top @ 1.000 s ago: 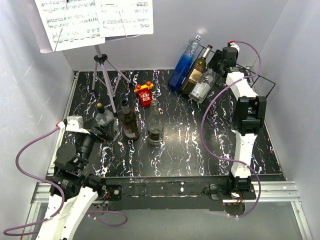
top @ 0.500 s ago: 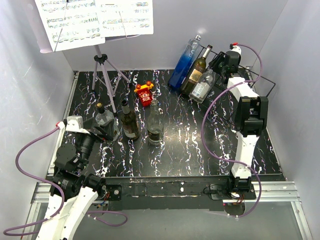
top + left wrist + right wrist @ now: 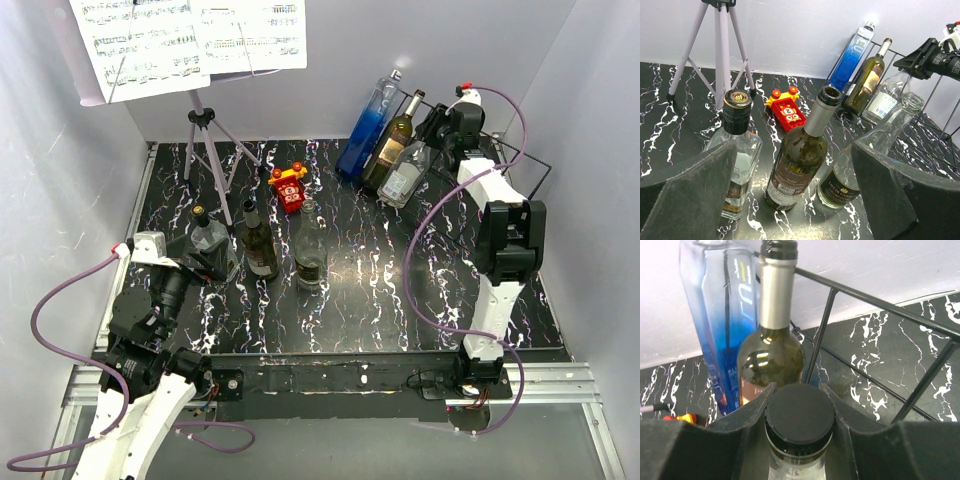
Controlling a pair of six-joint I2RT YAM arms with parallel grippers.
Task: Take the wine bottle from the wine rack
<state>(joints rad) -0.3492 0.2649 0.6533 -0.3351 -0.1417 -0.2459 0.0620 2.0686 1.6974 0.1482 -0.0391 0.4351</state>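
Note:
The wine rack (image 3: 522, 158) stands at the back right, and its black rods (image 3: 866, 298) cross the right wrist view. A blue bottle (image 3: 368, 128), an olive-green bottle (image 3: 393, 143) and a clear wine bottle (image 3: 405, 176) lean in it. My right gripper (image 3: 441, 133) is at the rack's top, shut on the clear wine bottle's black cap (image 3: 800, 416), one finger (image 3: 752, 410) on each side. The bottle still lies in the rack. Over the near left of the table my left gripper (image 3: 795, 150) stands open, holding nothing.
Three bottles stand in front of the left gripper: a square clear one (image 3: 737, 160), a dark brown one (image 3: 800, 160) and a clear champagne one (image 3: 860, 167). A red toy (image 3: 289, 186) lies mid-table. A music stand tripod (image 3: 205, 150) stands back left. Grey walls enclose the table.
The right arm's elbow has swung right and nearer, and its wrist has edged the same way at the rack's top. The bottles and the left arm have not moved.

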